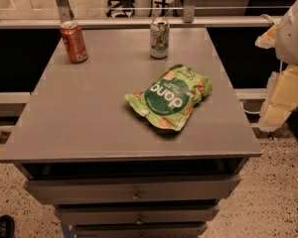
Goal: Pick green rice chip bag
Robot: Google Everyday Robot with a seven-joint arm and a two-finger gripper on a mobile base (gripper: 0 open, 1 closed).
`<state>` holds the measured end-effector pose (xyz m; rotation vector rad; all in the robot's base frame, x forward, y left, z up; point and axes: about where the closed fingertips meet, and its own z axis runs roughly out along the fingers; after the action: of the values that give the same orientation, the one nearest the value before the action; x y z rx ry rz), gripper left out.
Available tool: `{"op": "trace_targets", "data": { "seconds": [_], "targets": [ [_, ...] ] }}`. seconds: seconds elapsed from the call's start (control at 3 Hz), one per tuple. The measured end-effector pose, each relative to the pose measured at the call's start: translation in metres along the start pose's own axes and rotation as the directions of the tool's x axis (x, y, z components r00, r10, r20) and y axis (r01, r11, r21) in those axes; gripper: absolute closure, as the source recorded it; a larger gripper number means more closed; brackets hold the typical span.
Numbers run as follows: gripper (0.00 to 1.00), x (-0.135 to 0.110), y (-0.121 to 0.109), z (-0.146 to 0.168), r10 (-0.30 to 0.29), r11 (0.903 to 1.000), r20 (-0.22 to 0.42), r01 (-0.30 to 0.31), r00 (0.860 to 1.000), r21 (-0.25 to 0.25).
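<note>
The green rice chip bag (170, 97) lies flat on the grey cabinet top (89, 113), right of centre. It is light green and crinkly, with a dark green circle, white letters and pictured tan chips. My gripper (281, 99) shows at the right edge of the view, beyond the cabinet's right side and well apart from the bag. It holds nothing that I can see.
An orange soda can (74, 42) stands at the back left of the top. A white-green soda can (159, 38) stands at the back centre. Drawers (134, 195) sit below the front edge. A rail (139, 22) runs behind the cabinet.
</note>
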<state>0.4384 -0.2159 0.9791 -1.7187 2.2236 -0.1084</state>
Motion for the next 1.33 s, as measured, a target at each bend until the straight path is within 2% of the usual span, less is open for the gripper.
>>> {"op": "trace_targets", "data": {
  "seconds": [0.33, 0.67, 1.0, 1.33],
  "targets": [
    [0.0, 0.0, 0.0, 0.0, 0.0, 1.0, 0.0, 0.0, 1.0, 0.0],
    [0.0, -0.003, -0.011, 0.015, 0.0, 0.9999, 0.05, -0.001, 0.999, 0.012],
    [0.0, -0.025, -0.051, 0.067, -0.033, 0.9994, 0.208, 0.032, 0.977, 0.008],
    [0.0, -0.044, -0.079, 0.101, -0.066, 0.9977, 0.303, 0.068, 0.951, 0.006]
  ]
}}
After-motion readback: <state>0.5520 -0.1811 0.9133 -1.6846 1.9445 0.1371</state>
